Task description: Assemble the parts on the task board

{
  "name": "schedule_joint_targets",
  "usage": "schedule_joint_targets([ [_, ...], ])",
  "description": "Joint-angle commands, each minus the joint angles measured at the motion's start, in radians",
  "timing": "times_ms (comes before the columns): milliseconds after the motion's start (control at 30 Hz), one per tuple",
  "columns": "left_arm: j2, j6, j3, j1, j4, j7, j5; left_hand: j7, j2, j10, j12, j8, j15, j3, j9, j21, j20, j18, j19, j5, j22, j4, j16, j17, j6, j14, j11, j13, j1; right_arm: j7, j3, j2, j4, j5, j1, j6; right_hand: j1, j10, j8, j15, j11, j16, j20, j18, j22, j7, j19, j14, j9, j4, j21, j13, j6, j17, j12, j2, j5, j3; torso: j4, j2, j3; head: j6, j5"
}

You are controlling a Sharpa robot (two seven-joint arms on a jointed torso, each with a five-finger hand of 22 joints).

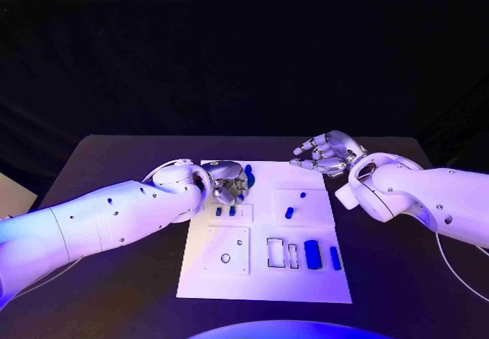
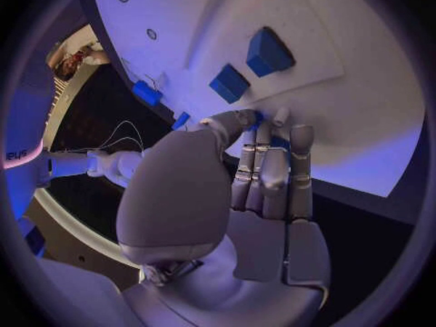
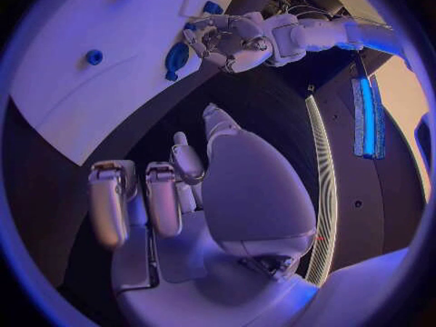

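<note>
The white task board [image 1: 306, 282] lies mid-table. My left hand [image 1: 230, 180] hovers over its far left corner with fingers curled around a blue part [image 1: 248, 170]; the part shows between the fingers [image 2: 283, 144] and under that hand [image 3: 175, 57]. My right hand [image 1: 324, 155] is raised over the far right corner, fingers apart and holding nothing. Two small blue blocks [image 1: 225, 210] stand just near of the left hand, also seen as blocks [image 2: 229, 83]. Two blue pegs [image 1: 288, 212] sit mid-board. A blue cylinder [image 1: 311, 254] and a blue bar [image 1: 334, 258] lie at the near right.
A square inset with a round hole [image 1: 225, 258] is at the board's near left, and two rectangular slots [image 1: 275, 253] lie beside the cylinder. Black table [image 1: 112, 152] surrounds the board. A cable [image 1: 458, 272] trails along the right arm.
</note>
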Motion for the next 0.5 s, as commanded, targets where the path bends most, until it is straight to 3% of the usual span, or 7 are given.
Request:
schedule_joint_targets([
  [33, -0.006, -0.036, 0.002, -0.003, 0.005, 0.015, 0.017, -0.001, 0.005, 0.014, -0.005, -0.005, -0.001, 0.002, 0.002, 0.004, 0.003, -0.002, 0.008, 0.003, 0.003, -0.007, 0.005, 0.002, 0.008, 0.008, -0.006, -0.001, -0.007, 0.011, 0.0, 0.001, 0.002, -0.009, -0.001, 0.01, 0.002, 0.001, 0.007, -0.007, -0.001, -0.006, -0.004, 0.01, 0.23, -0.002, 0.076, 0.086, -0.001, -0.003, -0.003, 0.001, -0.001, 0.199, 0.001, 0.005, 0.005, -0.003, -0.0001, 0.0, -0.0009, 0.002, -0.001],
  [167, -0.018, -0.054, 0.01, -0.003, 0.019, 0.025, 0.046, 0.0, 0.004, 0.021, -0.015, -0.011, 0.0, 0.004, 0.003, 0.007, 0.002, -0.003, 0.01, 0.003, 0.006, -0.01, 0.007, 0.007, 0.011, 0.013, -0.006, -0.004, -0.014, 0.011, 0.0, 0.001, 0.001, -0.009, -0.001, 0.011, 0.002, 0.001, 0.007, -0.007, -0.001, -0.006, -0.004, 0.01, 0.23, -0.002, 0.076, 0.086, -0.001, -0.003, -0.003, 0.001, -0.001, 0.199, 0.001, 0.005, 0.005, -0.003, 0.0009, 0.0, -0.0008, 0.003, -0.001],
  [500, -0.078, -0.045, 0.046, -0.002, 0.092, 0.022, 0.11, 0.001, 0.002, 0.028, -0.027, -0.018, 0.0, 0.006, 0.003, 0.011, 0.002, -0.004, 0.014, 0.004, 0.01, -0.014, 0.007, 0.006, 0.014, 0.016, -0.005, -0.007, -0.02, 0.011, 0.0, -0.001, 0.002, -0.009, -0.001, 0.011, 0.002, 0.001, 0.007, -0.007, -0.001, -0.006, -0.004, 0.01, 0.23, -0.002, 0.076, 0.086, -0.001, -0.003, -0.003, 0.001, -0.001, 0.199, 0.001, 0.005, 0.005, -0.003, 0.0025, -0.002, 0.0008, 0.004, 0.0],
])
